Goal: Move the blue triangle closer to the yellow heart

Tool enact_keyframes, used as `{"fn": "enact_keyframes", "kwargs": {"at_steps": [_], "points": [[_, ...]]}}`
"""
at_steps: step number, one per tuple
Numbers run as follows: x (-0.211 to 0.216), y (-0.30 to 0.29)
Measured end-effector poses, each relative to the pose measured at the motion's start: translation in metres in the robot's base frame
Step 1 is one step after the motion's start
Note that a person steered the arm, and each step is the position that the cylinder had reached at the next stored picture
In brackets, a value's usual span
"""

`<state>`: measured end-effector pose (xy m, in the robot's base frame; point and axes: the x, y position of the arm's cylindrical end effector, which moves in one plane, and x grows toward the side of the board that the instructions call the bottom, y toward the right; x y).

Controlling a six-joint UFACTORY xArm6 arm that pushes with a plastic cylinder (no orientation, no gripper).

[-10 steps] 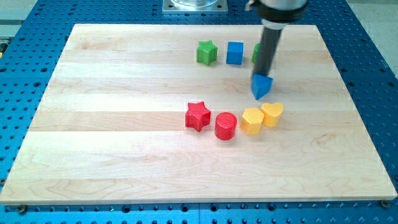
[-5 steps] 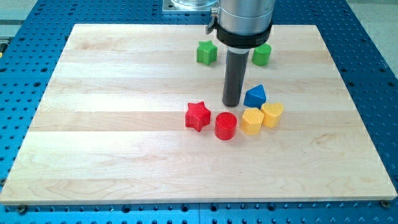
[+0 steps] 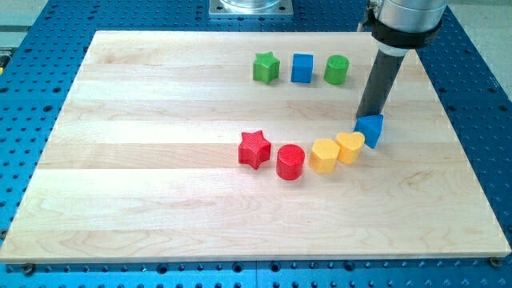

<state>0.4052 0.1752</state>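
Observation:
The blue triangle lies right of centre on the wooden board, touching the right side of the yellow heart. My tip rests just at the triangle's upper left edge, touching it or nearly so. The rod rises toward the view's top right. The heart sits against a yellow hexagon-like block on its left.
A red cylinder and a red star continue the row to the left. A green star, a blue cube and a green cylinder stand in a line near the board's top.
The blue triangle has moved from above the yellow blocks to the heart's right side. My tip swung from the triangle's left over to its upper edge, uncovering the blue cube.

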Motion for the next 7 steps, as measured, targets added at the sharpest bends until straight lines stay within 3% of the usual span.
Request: {"fn": "enact_keyframes", "kwargs": {"at_steps": [1, 4, 5, 6, 7], "points": [[0.016, 0.053], [0.015, -0.005], [-0.03, -0.039], [0.012, -0.107], [0.04, -0.133]]}}
